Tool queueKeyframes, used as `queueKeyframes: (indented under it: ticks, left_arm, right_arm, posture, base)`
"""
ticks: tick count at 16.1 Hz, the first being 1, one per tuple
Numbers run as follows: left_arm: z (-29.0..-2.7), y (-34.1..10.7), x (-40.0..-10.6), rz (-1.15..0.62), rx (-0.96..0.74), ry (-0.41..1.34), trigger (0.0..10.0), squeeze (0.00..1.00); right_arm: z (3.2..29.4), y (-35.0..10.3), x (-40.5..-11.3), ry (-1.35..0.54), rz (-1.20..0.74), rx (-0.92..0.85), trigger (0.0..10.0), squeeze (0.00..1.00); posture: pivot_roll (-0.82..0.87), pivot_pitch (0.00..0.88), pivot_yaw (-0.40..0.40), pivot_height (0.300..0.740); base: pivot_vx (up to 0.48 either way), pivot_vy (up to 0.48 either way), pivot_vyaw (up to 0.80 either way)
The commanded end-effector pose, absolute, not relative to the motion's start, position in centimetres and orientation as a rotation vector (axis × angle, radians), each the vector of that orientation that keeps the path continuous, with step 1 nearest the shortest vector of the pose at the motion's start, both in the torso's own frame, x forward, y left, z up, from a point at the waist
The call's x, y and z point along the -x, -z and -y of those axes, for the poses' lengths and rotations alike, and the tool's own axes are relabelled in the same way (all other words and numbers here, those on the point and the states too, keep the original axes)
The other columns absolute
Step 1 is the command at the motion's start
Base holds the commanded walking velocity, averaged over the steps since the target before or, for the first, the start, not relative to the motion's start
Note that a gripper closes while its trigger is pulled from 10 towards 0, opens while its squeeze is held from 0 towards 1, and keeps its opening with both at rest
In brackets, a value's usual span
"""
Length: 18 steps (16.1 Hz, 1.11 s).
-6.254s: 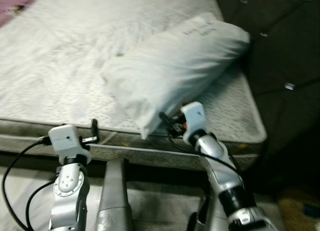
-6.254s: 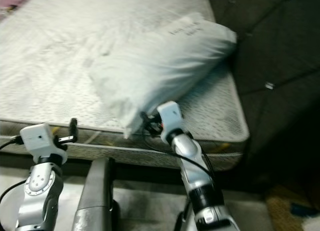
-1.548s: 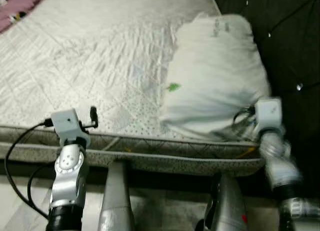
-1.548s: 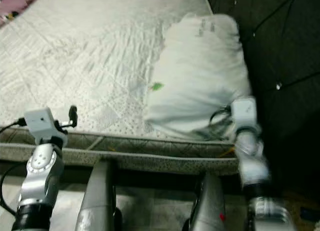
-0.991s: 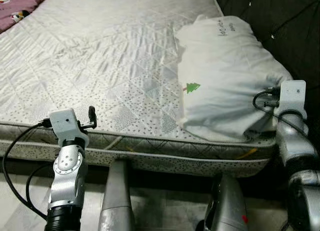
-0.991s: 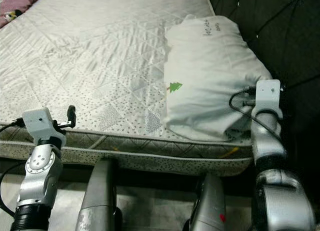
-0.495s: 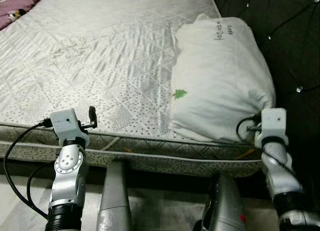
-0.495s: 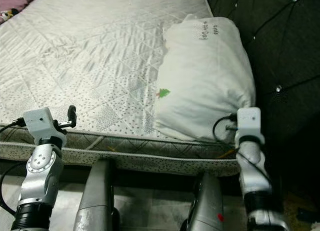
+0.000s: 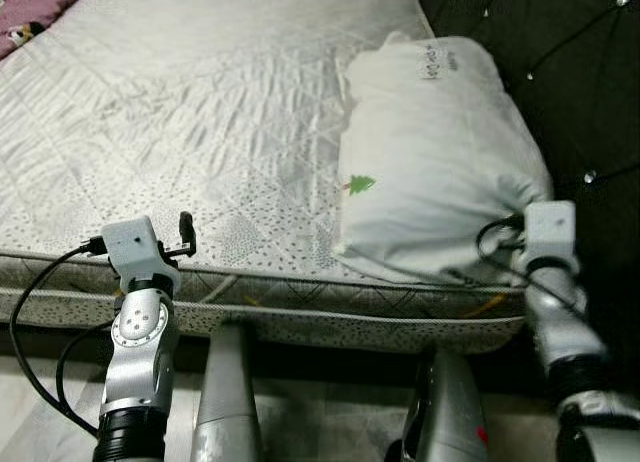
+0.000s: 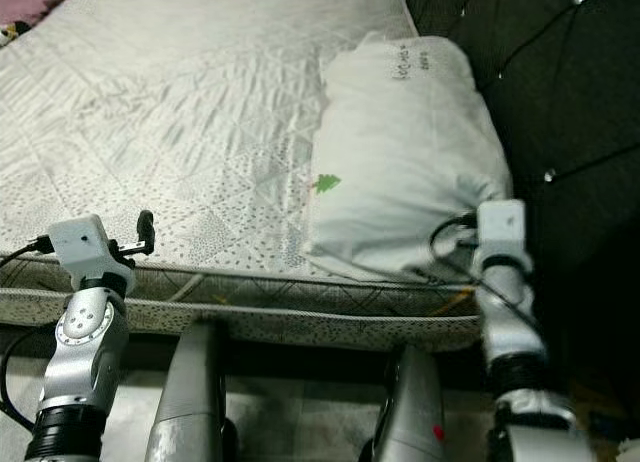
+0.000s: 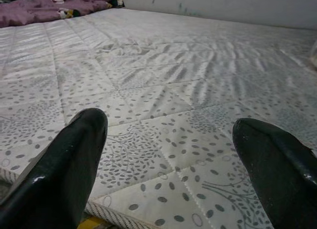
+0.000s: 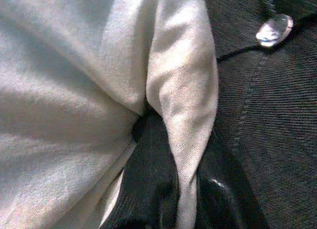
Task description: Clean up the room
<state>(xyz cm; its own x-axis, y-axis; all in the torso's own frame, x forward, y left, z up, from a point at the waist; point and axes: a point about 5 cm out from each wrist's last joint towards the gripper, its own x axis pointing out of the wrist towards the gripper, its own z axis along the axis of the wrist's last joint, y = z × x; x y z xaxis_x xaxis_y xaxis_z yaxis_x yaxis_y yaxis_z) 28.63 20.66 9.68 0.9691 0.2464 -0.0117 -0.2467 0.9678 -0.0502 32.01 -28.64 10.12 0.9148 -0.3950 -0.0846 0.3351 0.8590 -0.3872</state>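
With your right gripper (image 12: 185, 189) pinched on the pillow (image 9: 435, 162) corner beside the headboard (image 9: 560, 72), drag slowly along the mattress (image 9: 200, 112) so the fabric stays held, left gripper (image 11: 168, 159) wide open, empty.

Head stereo downward; wrist close-ups.

Quilted, faintly satiny cloth on the mattress (image 9: 200, 112), stitched in diamonds and printed with grey leaf dots. Soft matt white cotton, creased, on the pillow (image 9: 440, 172). Dark tufted fabric with shiny stud buttons on the headboard (image 9: 570, 72). Glossy black plastic on the left gripper (image 11: 168, 164) fingers (image 11: 64, 159). Brushed silver metal on both arms, matt white plastic on the wrist housings.
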Motion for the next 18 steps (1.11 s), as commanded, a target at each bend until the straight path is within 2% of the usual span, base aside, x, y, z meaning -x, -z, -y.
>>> queueKeyframes:
  ticks: [1,5,8,10,13,15,18]
  left_arm:
    - [-20.8,-9.5,-28.6,-0.006,0.062,-0.268,10.0,0.00]
    - [-20.5,-9.6,-28.9,-0.008,0.046,-0.232,10.0,0.00]
    - [-20.5,-9.7,-29.0,-0.008,0.038,-0.229,10.0,0.00]
    - [-20.6,-9.7,-28.9,-0.005,0.037,-0.237,10.0,0.00]
    - [-21.0,-9.6,-28.7,-0.005,0.038,-0.253,10.0,0.00]
    - [-20.9,-9.6,-28.8,-0.009,0.029,-0.238,10.0,0.00]
    - [-20.8,-9.7,-29.1,-0.009,0.028,-0.226,10.0,0.00]
  right_arm:
    - [30.8,-11.4,-31.9,0.480,-0.155,0.368,0.0,0.00]
    - [34.2,-14.1,-32.6,0.637,-0.128,0.328,0.0,0.00]
    - [34.9,-16.1,-33.3,0.668,-0.078,0.339,0.0,0.00]
    - [34.4,-15.0,-33.0,0.631,-0.098,0.363,0.0,0.00]
    - [33.8,-10.7,-30.3,0.581,-0.173,0.393,0.0,0.00]
    - [32.0,-7.3,-27.5,0.466,-0.243,0.409,0.0,0.00]
    - [29.4,-5.2,-24.5,0.361,-0.280,0.406,0.0,0.00]
  posture:
    - [0.06,0.000,-0.025,0.491]
    - [0.05,0.000,-0.005,0.491]
    - [0.05,0.000,-0.006,0.491]
    - [0.06,0.000,-0.020,0.491]
    - [0.05,0.000,-0.015,0.491]
    - [0.03,0.000,-0.006,0.491]
    - [0.02,0.000,0.004,0.491]
  base:
    - [0.000,0.000,0.00]
    - [0.000,0.000,0.00]
    - [0.000,0.000,0.00]
    - [0.000,0.000,0.00]
    - [0.000,0.000,0.00]
    - [0.000,0.000,0.00]
    - [0.000,0.000,0.00]
